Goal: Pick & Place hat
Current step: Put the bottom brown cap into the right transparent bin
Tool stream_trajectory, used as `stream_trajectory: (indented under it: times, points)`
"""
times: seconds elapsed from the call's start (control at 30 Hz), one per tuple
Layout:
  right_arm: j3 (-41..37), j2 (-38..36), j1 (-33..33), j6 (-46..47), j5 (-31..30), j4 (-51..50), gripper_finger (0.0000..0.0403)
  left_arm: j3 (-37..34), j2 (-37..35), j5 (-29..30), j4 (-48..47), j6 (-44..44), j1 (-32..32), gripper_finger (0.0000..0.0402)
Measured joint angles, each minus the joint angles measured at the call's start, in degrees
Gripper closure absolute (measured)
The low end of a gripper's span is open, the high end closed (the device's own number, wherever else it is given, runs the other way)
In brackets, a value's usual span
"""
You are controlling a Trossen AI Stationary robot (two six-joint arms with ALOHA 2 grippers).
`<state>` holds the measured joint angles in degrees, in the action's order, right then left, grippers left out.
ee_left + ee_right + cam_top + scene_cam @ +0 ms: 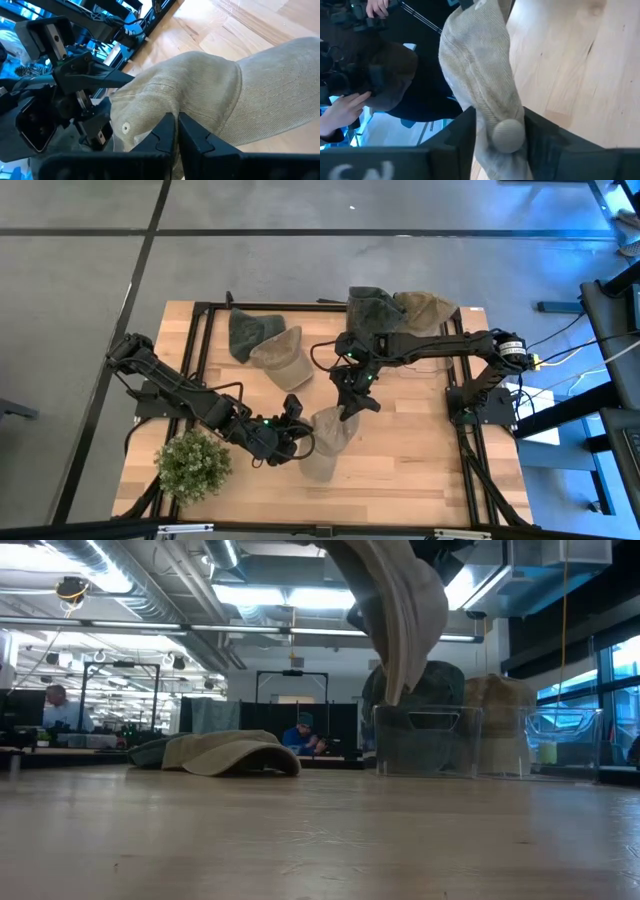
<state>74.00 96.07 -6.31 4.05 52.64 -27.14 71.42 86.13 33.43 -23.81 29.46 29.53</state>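
A beige cap [325, 442] hangs in the air between both grippers near the table's middle; in the low view the cap [405, 610] is clear of the wood. My left gripper [292, 425] comes from the table's left and is shut on the cap's cloth. My right gripper [350, 402] comes from the far right and is shut on the cap's crown. In the left wrist view the right gripper [80, 82] shows behind the cap [210, 95]. My left gripper pinches a fold of the crown's cloth [172, 107] between its two fingers [167, 131]. It comes roughly level from the table's left. The cap is lifted clear of the table. My right gripper holds the crown at its top button [507, 135], pinched between both fingers [465, 135], coming from the right at a slant, nearer level than straight down. The cap hangs below the fingers, clear of the table.
A dark green hat [245, 332] and a beige hat [282, 358] lie on the far left of the table. Two more hats [372, 305] [428, 308] sit on clear stands [430, 740] at the far edge. A potted plant [190, 465] stands near left.
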Motion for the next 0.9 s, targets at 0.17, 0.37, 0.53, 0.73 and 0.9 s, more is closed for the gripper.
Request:
stream_trajectory:
  times: [0.17,0.37,0.53,0.73,0.9]
  points:
    - [0.02,0.00,0.00,0.12,0.00,0.00,0.0305,0.00,0.00,0.00,-0.49,-0.52,0.01,0.0388]
    - [0.02,-0.28,-0.28,1.71,0.02,-0.15,0.0352,0.00,0.00,0.00,-0.48,-0.97,0.01,0.0365]
    - [0.02,-0.28,-0.31,1.72,-0.05,-0.26,0.0354,0.00,-0.02,0.02,-1.27,-3.36,-0.01,0.0327]
    - [2.07,-1.99,-1.02,0.94,-2.98,-6.06,0.0352,0.01,-2.24,-0.70,-8.96,-12.70,0.01,0.0288]
    - [11.18,-5.49,-2.71,-6.04,-13.54,-23.90,0.0353,0.00,-6.59,-0.96,-15.93,-20.90,-0.19,0.0283]
